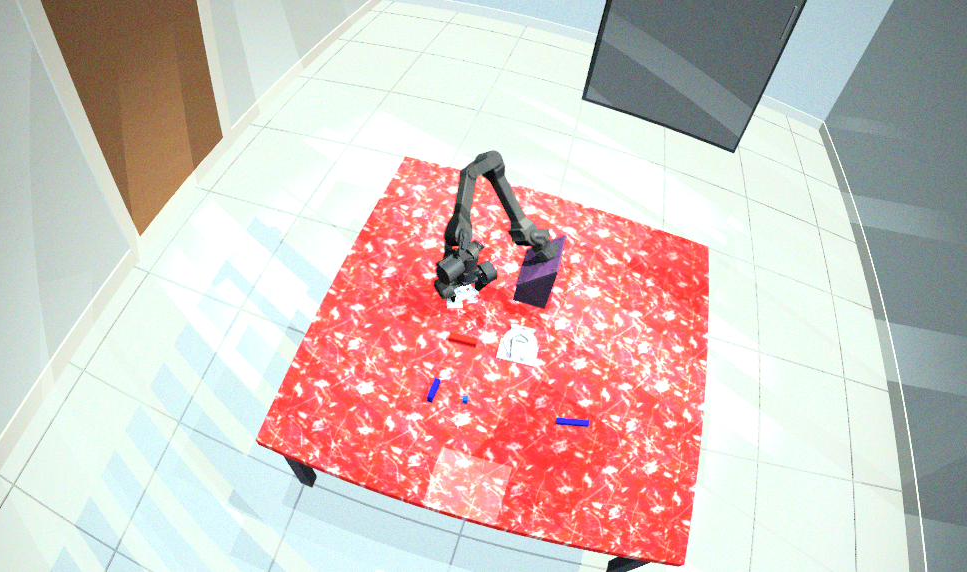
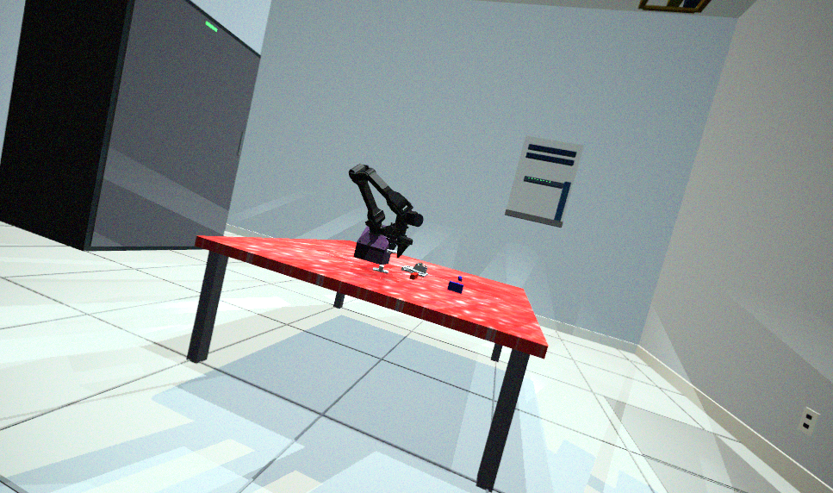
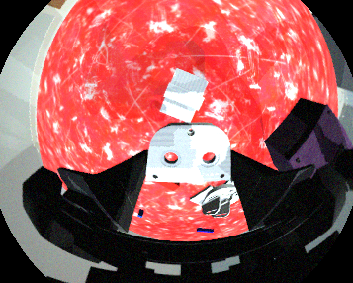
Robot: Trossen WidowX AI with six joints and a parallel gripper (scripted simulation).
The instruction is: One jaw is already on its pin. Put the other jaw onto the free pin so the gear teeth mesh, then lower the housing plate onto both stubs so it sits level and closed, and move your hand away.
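Red-and-white counter (image 1: 614, 319) (image 2: 253, 257) (image 3: 112, 59) under everything. Dark arm (image 1: 508, 198) (image 2: 367, 196) bent over it, mounted by purple block (image 1: 536, 284) (image 2: 370, 247) (image 3: 309, 143). White assembly (image 1: 518, 346) (image 2: 417, 269) (image 3: 218, 200) on counter, apart from jaws. Jaws clamped on white two-holed housing plate (image 1: 465, 289) (image 2: 392, 252) (image 3: 189, 145), held above counter, off assembly. White block-like piece (image 1: 454, 304) (image 2: 380, 270) (image 3: 186, 94) below. Two blue bars (image 1: 433, 390) (image 1: 572, 422) (image 2: 455, 286), red bar (image 1: 462, 340) (image 2: 413, 276), tiny blue cube (image 1: 464, 399) lie separately. Gear mesh too small to tell.
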